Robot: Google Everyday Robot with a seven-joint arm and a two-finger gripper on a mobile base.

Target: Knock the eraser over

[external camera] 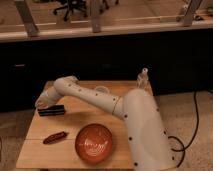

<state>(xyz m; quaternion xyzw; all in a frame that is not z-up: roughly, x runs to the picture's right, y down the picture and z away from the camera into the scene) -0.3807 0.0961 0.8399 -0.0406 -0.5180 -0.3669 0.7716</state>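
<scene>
The eraser [52,110] is a small black block lying flat near the left edge of the wooden table [75,120]. My white arm reaches from the lower right across the table to the left. My gripper [42,103] is at the table's left side, right above and behind the eraser's left end, touching or nearly touching it.
An orange bowl [93,143] sits at the table's front middle. A dark red pepper-like thing [55,137] lies at the front left. A clear bottle [143,79] stands at the back right, and a small clear cup [101,90] at the back middle.
</scene>
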